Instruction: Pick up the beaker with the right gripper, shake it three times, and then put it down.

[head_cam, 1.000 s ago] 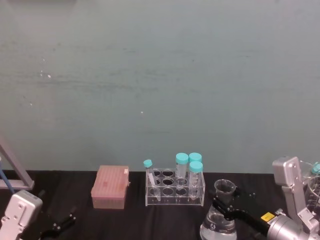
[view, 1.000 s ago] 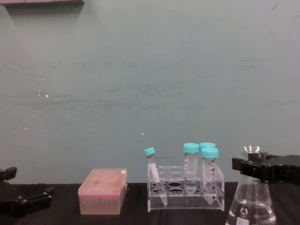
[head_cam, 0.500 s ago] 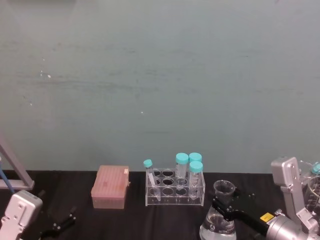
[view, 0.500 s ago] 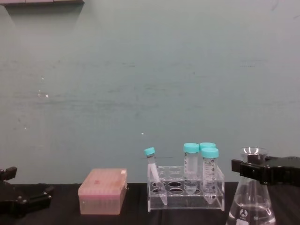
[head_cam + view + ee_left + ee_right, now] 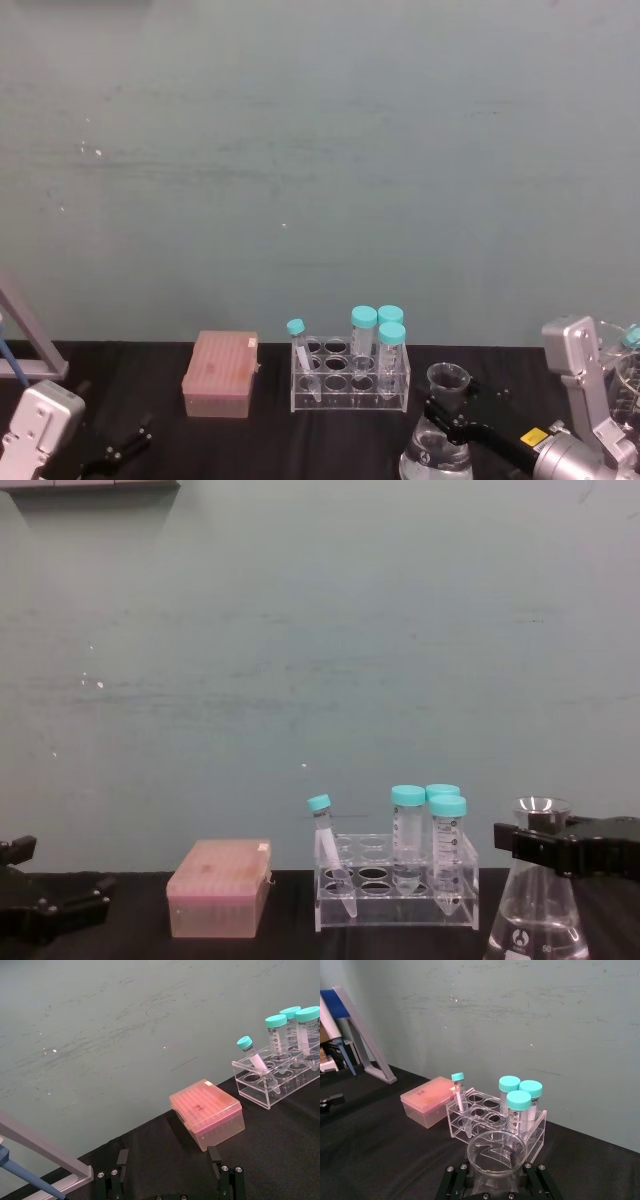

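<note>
1. Tabletop (image 5: 300, 440): black surface, teal wall behind. The landmark for every place below is the clear tube rack (image 5: 350, 378), standing mid-tabletop.
2. Right end effector (image 5: 535, 846): black, blocky, to the rack's right and nearer the robot. Its jaws are clamped on the beaker's neck, just under the flared rim; in the right wrist view the rim sits between the two black jaws.
3. Left end effector (image 5: 170, 1180): low at the tabletop, well to the rack's left, past the pink box. Jaws stand wide apart, nothing between them.
4. Beaker (image 5: 441, 430): clear glass conical flask, upright, right of the rack and a little nearer the robot. White printed marks show low on its body in the chest view. Cannot tell whether its base touches the tabletop; the base is cut off at the frame edge.
5. Pink box (image 5: 221, 375): lidded, just left of the rack, apart from it.
6. Teal-capped tubes (image 5: 380, 335): three wide ones upright at the rack's right end; one thin tube leaning at its left end.
</note>
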